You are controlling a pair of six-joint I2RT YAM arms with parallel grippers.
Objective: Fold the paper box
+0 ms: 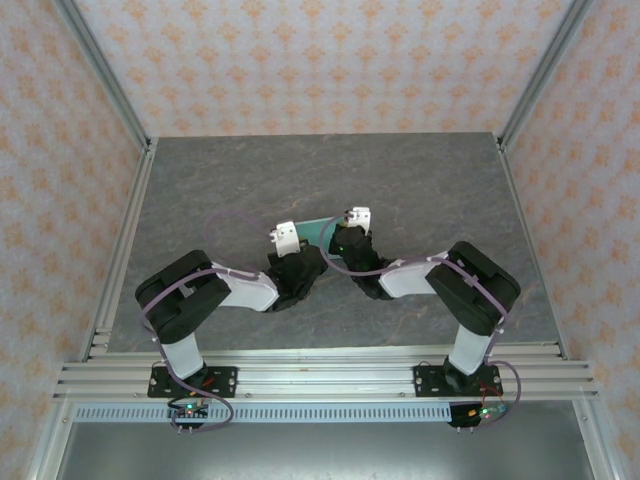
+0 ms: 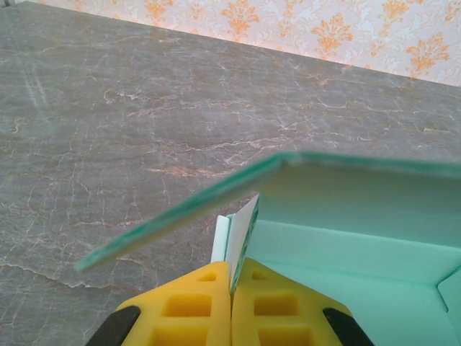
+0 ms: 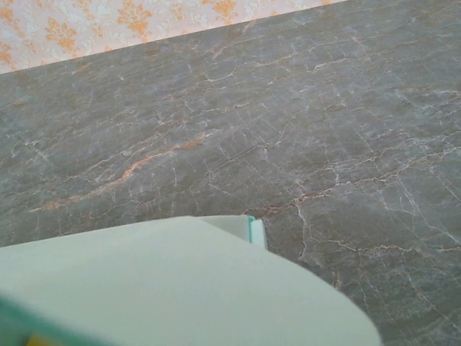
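The paper box [image 1: 318, 231] is pale mint card, half folded and held above the table between both grippers. My left gripper [image 2: 232, 277] has its yellow fingers [image 2: 191, 306] pressed together on a thin upright flap at the box's left end. A long panel [image 2: 216, 205] slants overhead, and the mint inside of the box [image 2: 346, 241] lies to the right. My right gripper [image 1: 352, 222] meets the box's right end. In the right wrist view a broad rounded flap [image 3: 180, 288] of the box hides its fingers.
The grey marble-patterned table [image 1: 330, 170] stretches out all round the box. Aluminium frame rails [image 1: 120, 250] run along its sides and near edge, and patterned walls stand behind them.
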